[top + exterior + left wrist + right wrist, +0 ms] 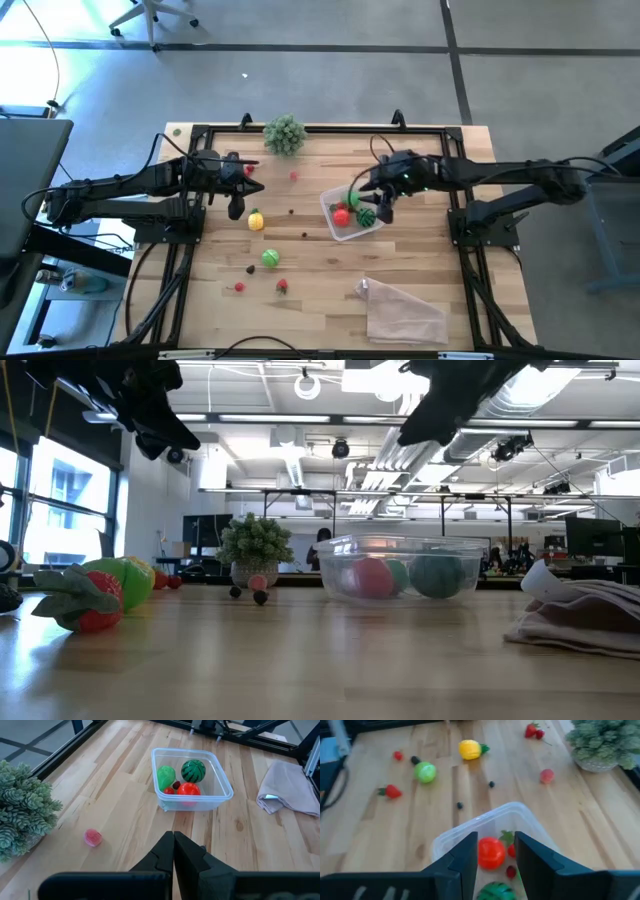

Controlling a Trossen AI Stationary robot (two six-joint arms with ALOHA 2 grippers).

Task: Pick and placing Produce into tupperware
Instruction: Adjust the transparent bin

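My right gripper, fingers spread, hangs over the tub (tomato between them); left gripper pressed together at nine o'clock.

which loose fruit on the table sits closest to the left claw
The red fruit, right beside the left claw; the green fruit and yellow one lie farther off.

**Hidden, cropped or too small**

The striped melon is cut off by the right wrist picture's lower edge. Tiny dark specks on the table are too small to identify. The leafy clump runs off-frame.
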